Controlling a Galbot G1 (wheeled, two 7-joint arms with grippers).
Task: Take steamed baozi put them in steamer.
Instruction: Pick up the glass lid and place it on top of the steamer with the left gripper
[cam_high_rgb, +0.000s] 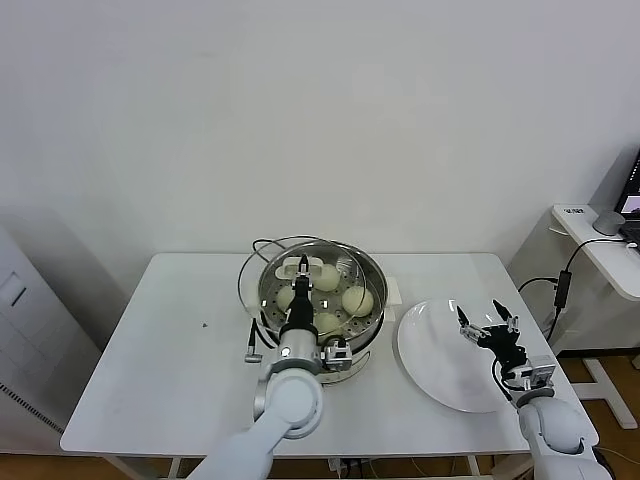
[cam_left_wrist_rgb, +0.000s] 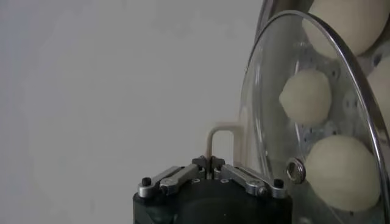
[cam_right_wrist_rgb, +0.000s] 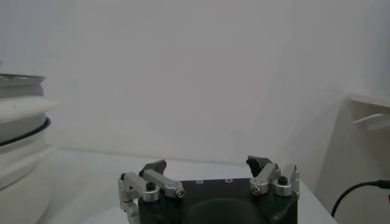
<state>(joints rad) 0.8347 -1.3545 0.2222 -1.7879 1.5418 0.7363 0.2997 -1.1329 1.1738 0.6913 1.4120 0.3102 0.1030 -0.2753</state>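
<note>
The steamer (cam_high_rgb: 378, 275) stands mid-table on its cream base, with several cream-white baozi (cam_high_rgb: 357, 299) lying in its basket. My left gripper (cam_high_rgb: 303, 270) is shut on the cream handle (cam_high_rgb: 303, 263) of the round glass lid (cam_high_rgb: 268, 268), which it holds tilted over the steamer's left side. In the left wrist view my left gripper (cam_left_wrist_rgb: 210, 163) pinches the handle (cam_left_wrist_rgb: 220, 133), and baozi (cam_left_wrist_rgb: 306, 97) show through the lid's glass (cam_left_wrist_rgb: 268, 122). My right gripper (cam_high_rgb: 490, 328) is open and empty over the white plate (cam_high_rgb: 440, 375). It also shows in the right wrist view (cam_right_wrist_rgb: 207, 165).
A black cord (cam_high_rgb: 262, 243) loops behind the steamer. The steamer's cream base (cam_right_wrist_rgb: 21, 140) shows at the edge of the right wrist view. A side desk (cam_high_rgb: 600, 245) with a hanging cable (cam_high_rgb: 562, 285) stands to the right of the table.
</note>
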